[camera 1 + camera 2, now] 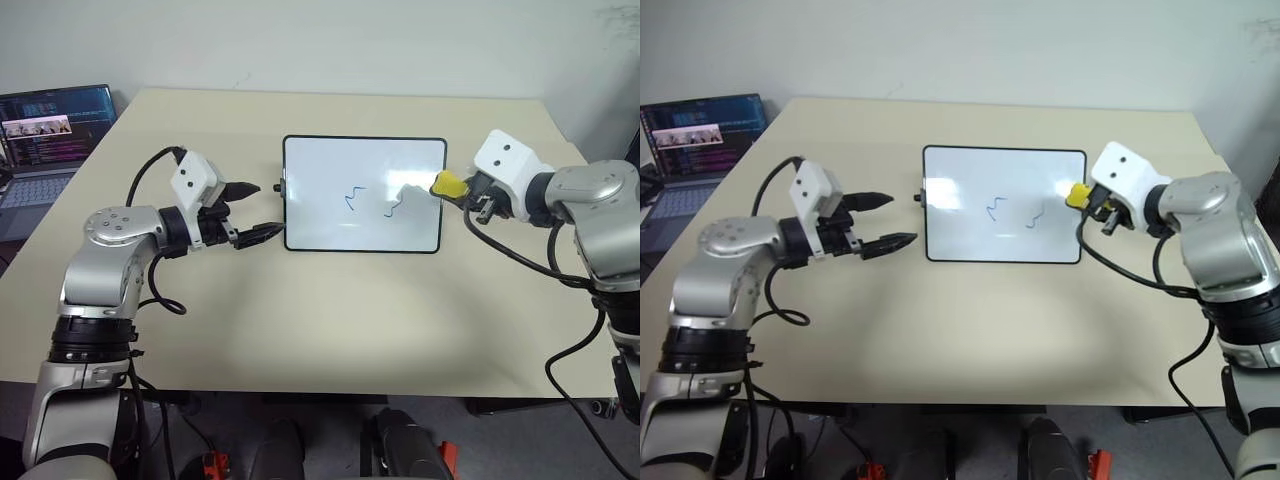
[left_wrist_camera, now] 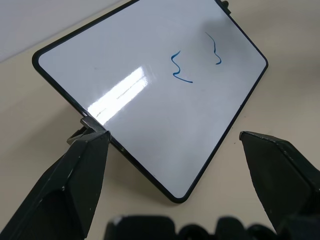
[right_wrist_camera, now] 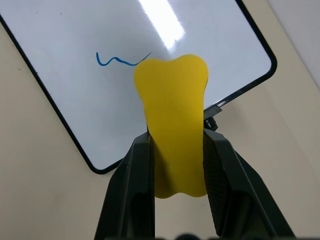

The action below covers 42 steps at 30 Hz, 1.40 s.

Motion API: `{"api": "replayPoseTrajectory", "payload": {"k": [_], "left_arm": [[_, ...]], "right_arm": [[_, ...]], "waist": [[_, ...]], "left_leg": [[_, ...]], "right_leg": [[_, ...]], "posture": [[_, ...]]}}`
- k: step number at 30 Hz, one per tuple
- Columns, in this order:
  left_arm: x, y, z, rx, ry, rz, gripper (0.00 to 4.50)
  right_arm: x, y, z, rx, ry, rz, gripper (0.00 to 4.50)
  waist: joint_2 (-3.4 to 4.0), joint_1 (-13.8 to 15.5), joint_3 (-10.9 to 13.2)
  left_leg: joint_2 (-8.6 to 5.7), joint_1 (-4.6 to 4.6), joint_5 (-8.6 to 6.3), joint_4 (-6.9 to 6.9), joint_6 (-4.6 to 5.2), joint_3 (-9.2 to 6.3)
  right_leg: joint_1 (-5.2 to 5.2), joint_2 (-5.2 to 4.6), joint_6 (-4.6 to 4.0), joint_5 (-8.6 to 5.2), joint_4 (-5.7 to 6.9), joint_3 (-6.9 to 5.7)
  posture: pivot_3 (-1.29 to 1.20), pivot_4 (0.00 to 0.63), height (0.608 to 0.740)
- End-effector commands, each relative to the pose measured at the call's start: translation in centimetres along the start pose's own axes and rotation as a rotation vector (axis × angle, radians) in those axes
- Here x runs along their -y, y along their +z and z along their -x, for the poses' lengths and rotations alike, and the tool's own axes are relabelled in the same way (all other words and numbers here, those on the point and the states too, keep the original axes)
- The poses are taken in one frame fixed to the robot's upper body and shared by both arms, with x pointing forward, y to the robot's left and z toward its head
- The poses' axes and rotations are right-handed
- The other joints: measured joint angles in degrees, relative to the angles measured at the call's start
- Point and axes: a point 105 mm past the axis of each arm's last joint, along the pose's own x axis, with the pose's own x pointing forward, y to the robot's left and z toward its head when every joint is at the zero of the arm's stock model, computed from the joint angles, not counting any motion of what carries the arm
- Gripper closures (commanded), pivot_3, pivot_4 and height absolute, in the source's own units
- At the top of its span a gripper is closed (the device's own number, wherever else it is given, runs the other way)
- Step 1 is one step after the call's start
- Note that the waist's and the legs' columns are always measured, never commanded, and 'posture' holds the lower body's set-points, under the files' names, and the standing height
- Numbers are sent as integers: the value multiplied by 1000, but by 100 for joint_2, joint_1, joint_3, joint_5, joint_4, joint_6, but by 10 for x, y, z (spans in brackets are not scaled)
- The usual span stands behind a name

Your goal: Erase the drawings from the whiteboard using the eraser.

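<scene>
Laptop (image 1: 50,140) (open) beside table (image 1: 330,320).

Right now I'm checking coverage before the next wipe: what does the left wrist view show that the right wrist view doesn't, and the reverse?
Left wrist view alone: the open left claw at the whiteboard's near edge, and two blue drawings. Right wrist view alone: the right claw shut on the yellow eraser, which hides part of the board, with one blue squiggle showing. Both share the black-framed whiteboard on the beige table.
</scene>
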Motion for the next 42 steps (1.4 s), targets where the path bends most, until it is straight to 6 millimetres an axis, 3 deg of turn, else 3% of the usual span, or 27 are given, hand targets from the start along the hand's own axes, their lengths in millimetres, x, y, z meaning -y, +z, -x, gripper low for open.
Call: {"api": "replayPoseTrajectory", "payload": {"k": [1,22,24,28,31,34,37,42], "left_arm": [[-3,12,5,21,12,-51,0],[-2,11,5,17,8,-52,0],[-2,11,4,19,7,-51,0],[0,14,1,39,-4,-43,0],[2,13,-4,38,-12,-46,0],[10,13,-14,61,-41,-24,0],[16,9,-19,63,-59,-9,0],[20,10,-22,70,-68,-5,0]], "right_arm": [[10,8,8,40,-42,12,3526],[7,13,5,54,-28,18,3526],[6,17,5,71,-28,15,3526],[-3,50,1,187,-4,7,3526],[-21,72,-16,251,42,-23,3526],[-30,90,-45,268,32,-26,3526],[-23,100,-69,226,-63,50,3526],[-10,101,-90,178,-129,103,3526]], "waist": [[0,0,0],[0,0,0],[0,-1,0],[0,-28,0],[0,-31,0],[0,-19,0],[0,-18,0],[0,6,0]], "left_leg": [[0,0,0,0,0,0],[0,0,0,2,0,0],[0,0,0,2,0,0],[1,1,0,3,0,0],[3,3,1,4,0,-3],[2,3,1,7,-1,-4],[0,3,3,9,-3,-5],[-1,1,3,5,-4,-7]], "right_leg": [[0,0,0,0,0,0],[0,0,0,0,2,0],[0,0,0,0,2,0],[0,1,-1,1,6,1],[0,3,-1,1,9,-1],[4,3,-1,1,11,-3],[4,1,-1,2,14,-4],[4,-2,-2,1,5,-9]], "posture": [[0,150,740],[0,150,740],[0,150,740],[0,150,740],[0,150,740],[0,150,740],[0,150,740],[0,150,740]]}}
